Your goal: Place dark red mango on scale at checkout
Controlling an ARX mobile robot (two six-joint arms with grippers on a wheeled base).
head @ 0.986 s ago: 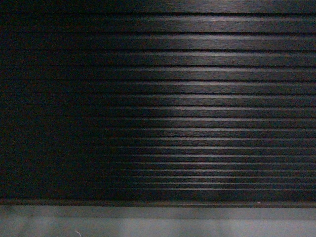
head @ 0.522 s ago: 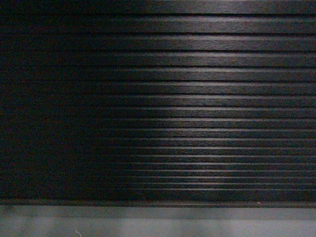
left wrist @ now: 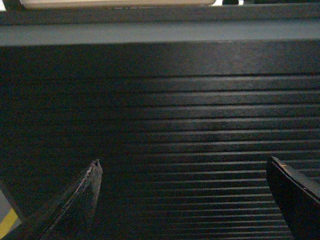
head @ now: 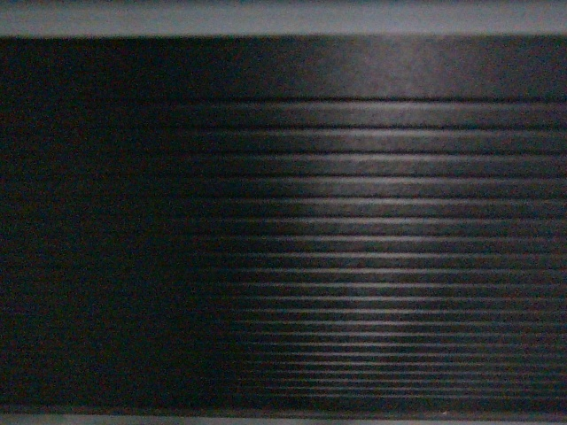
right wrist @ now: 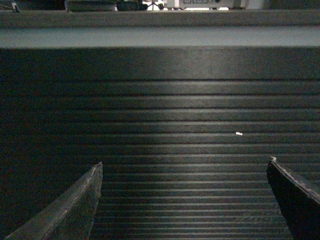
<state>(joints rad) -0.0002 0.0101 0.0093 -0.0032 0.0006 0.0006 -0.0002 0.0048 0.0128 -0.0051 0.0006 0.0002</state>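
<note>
**Dim room, ribbed dark panel fills the view**

A black horizontally ribbed front panel point(head: 354, 248) spans every view, lit brighter right of centre and falling to shadow at left. A pale grey band point(head: 283, 16) runs along its top edge. A yellow floor stripe point(left wrist: 7, 223) shows near left.

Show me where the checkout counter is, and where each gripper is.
checkout point(head: 354, 221), head view, on its ribbed black front panel.
left gripper point(left wrist: 182, 167), left wrist view, midway between its two open fingertips.
right gripper point(right wrist: 185, 165), right wrist view, midway between its two open fingertips.
</note>
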